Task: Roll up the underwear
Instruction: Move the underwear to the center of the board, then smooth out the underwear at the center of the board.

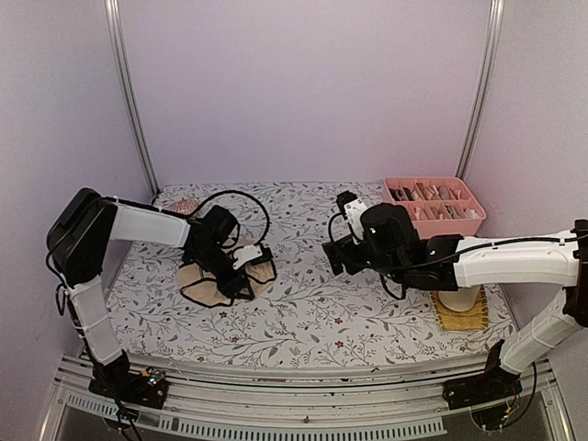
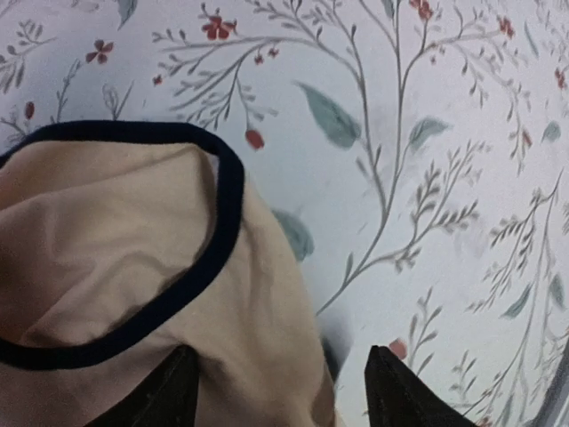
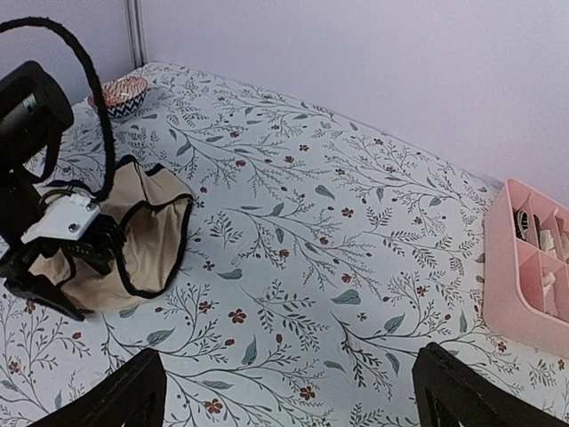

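Observation:
The beige underwear [image 1: 220, 280] with black edging lies bunched on the floral cloth at the left. In the left wrist view the underwear [image 2: 116, 240] fills the left half. My left gripper [image 2: 280, 356] is low over its right edge with jaws apart. A fold of cloth lies between them, against the left finger [image 2: 169, 396], and the right finger [image 2: 400, 396] stands clear over the table. My right gripper [image 3: 289, 365] hovers open and empty over the middle of the table, well right of the underwear [image 3: 133, 236]. In the top view the left gripper [image 1: 241, 280] is on the cloth and the right gripper [image 1: 338, 250] is apart from it.
A round reddish-pink bowl [image 1: 184, 207] lies at the back left. A pink divided organizer [image 1: 432, 204] with small items stands at the back right. A yellow mat [image 1: 459, 312] with a pale object on it lies under the right arm. Purple walls enclose the table.

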Available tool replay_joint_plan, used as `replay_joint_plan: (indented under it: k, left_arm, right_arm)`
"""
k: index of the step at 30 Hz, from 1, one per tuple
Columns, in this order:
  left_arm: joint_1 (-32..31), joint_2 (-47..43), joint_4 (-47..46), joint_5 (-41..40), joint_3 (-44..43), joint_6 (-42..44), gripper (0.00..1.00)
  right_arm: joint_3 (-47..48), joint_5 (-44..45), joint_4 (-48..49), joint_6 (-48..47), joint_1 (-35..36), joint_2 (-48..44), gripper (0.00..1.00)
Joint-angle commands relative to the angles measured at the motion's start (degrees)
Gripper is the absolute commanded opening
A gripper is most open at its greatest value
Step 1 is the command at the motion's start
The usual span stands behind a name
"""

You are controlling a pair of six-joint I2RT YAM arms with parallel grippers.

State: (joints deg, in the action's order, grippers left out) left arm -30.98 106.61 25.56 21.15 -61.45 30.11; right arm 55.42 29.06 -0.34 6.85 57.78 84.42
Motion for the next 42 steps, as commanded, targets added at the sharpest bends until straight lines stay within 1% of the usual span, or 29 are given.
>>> replay_joint_plan:
  k: [1, 2, 3, 5, 7, 9, 10, 12, 13, 15, 17, 19, 23, 24, 26, 29, 32, 34, 37, 42]
  left_arm:
    - [-3.8, 3.6, 9.8, 16.3, -9.6, -2.7, 0.81]
    - [-3.8, 3.1, 11.1, 19.4, -11.5, -2.7, 0.93]
    - [-3.9, 2.2, 11.9, 21.6, -13.2, -2.8, 0.98]
    - [-3.6, -0.5, 12.2, 22.9, -15.4, -3.3, 0.99]
    - [-2.7, -4.2, 10.9, 21.6, -15.9, -4.8, 0.98]
    - [0.4, -8.4, 8.1, 19.6, -15.0, -7.5, 0.98]
    - [2.3, -10.2, 6.4, 18.1, -13.9, -8.8, 0.98]
    - [5.6, -13.6, 2.7, 11.2, -11.3, -10.7, 0.98]
    - [7.1, -14.4, 2.2, 8.3, -10.2, -10.6, 0.98]
    - [10.1, -15.1, 2.2, 5.7, -7.8, -9.5, 0.98]
    - [12.6, -15.8, 2.8, 4.6, -3.9, -8.8, 0.96]
    - [14.6, -16.8, 2.4, 2.8, 0.6, -8.0, 0.92]
    - [15.7, -17.4, -0.1, -3.6, 8.0, -5.9, 0.80]
    - [15.7, -17.2, -0.5, -5.2, 9.1, -5.6, 0.79]
    - [15.7, -16.7, -1.1, -8.7, 10.1, -4.6, 0.78]
    - [15.8, -16.0, -2.7, -14.1, 11.0, -3.4, 0.77]
    - [15.9, -14.7, -3.0, -16.1, 11.6, -2.0, 0.75]
    - [15.9, -13.0, -2.3, -16.0, 11.5, -1.3, 0.73]
    - [15.8, -11.0, -1.1, -15.5, 11.5, 0.2, 0.71]
    - [15.8, -8.8, 0.4, -16.4, 11.8, 2.1, 0.68]
  right_arm:
    - [-2.5, 3.7, 5.7, -0.1, 0.0, -3.6, 0.99]
    - [-2.6, 4.2, 5.7, -0.1, -0.1, -3.3, 0.99]
    - [-2.5, 4.5, 5.8, -0.2, 0.0, -2.9, 0.99]
    - [-2.2, 4.8, 5.9, -0.3, -0.1, -1.7, 0.99]
    - [-1.9, 4.1, 6.4, -0.6, -0.2, -0.1, 0.99]
    - [-1.5, 1.6, 6.5, -1.3, -0.2, 1.1, 0.99]
    - [-1.3, -0.3, 6.4, -1.5, -0.2, 1.6, 0.99]
    - [-1.0, -5.7, 6.8, -2.0, -0.2, 2.3, 0.99]
    - [-1.0, -9.3, 7.2, -2.7, -0.2, 2.6, 0.99]
    - [-1.4, -17.7, 8.9, -4.4, -0.2, 2.8, 0.99]
    - [-1.0, -24.8, 10.4, -6.2, 0.0, 3.9, 0.99]
    - [1.2, -29.3, 10.4, -7.2, 0.3, 6.5, 0.99]
    - [9.9, -33.5, 7.1, -9.9, 2.1, 15.9, 0.99]
    - [12.7, -34.1, 5.5, -10.1, 2.5, 18.7, 0.99]
    - [19.0, -35.7, 2.7, -10.6, 3.1, 24.0, 0.99]
    - [26.0, -38.7, 0.5, -10.6, 3.3, 31.3, 0.99]
    - [33.7, -40.1, -3.1, -10.7, 3.2, 37.3, 0.99]
    - [37.8, -40.8, -5.7, -10.8, 3.3, 40.9, 0.99]
    - [41.1, -40.3, -8.3, -10.2, 3.3, 44.9, 0.99]
    - [40.9, -40.0, -11.5, -8.7, 3.3, 46.3, 0.99]
